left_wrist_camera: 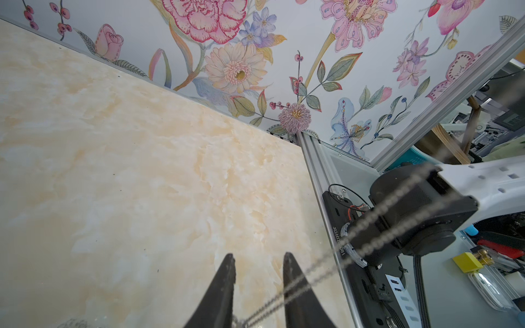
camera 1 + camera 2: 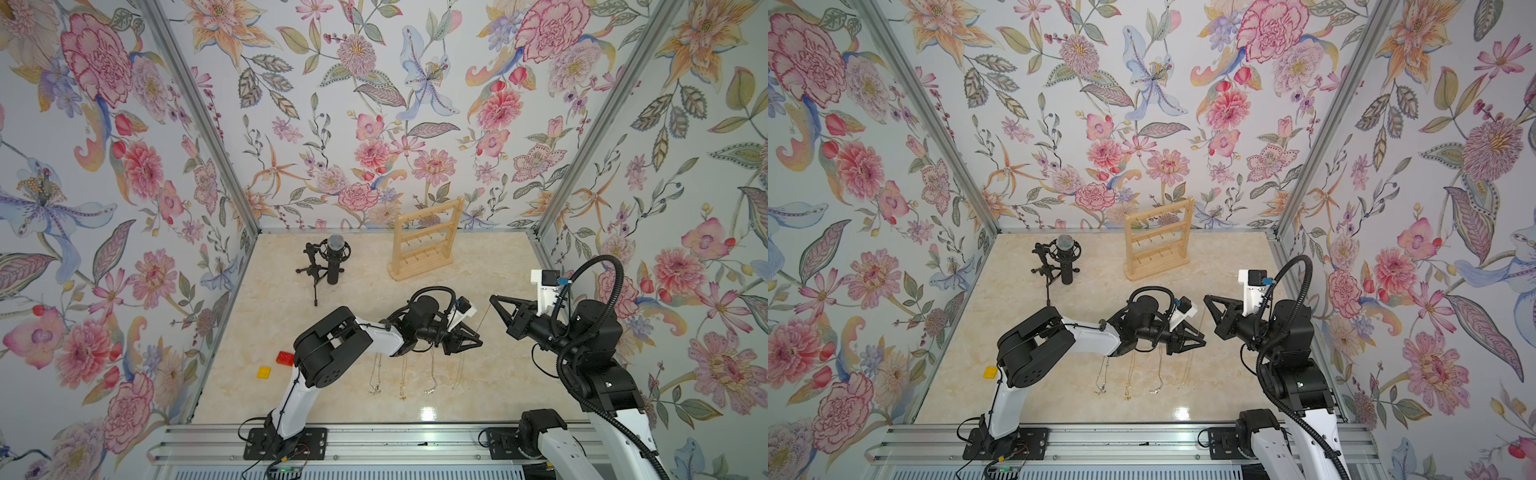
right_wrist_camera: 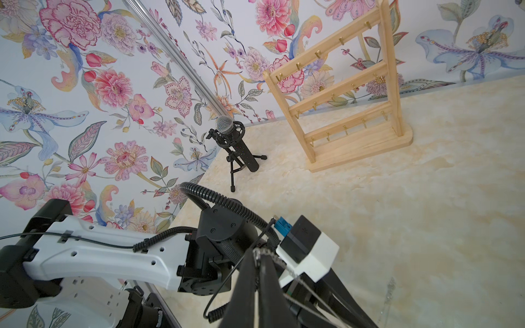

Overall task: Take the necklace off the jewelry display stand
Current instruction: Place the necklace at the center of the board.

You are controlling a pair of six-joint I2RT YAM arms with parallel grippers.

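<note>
Right pincer [image 3: 258, 252] nips necklace [image 1: 377, 206] — top views barely show it.

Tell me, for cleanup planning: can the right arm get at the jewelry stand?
Probably not freely: bare tabletop leads to the jewelry stand, but the right gripper is shut on a necklace chain.

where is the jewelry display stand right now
In both top views the jewelry display stand stands upright at the back of the table, near the rear wall, right of the microphone.

A blurred necklace chain [image 1: 309, 279] crosses one of two parted black fingers [image 1: 218, 295] above the marble tabletop [image 1: 142, 170].
</note>
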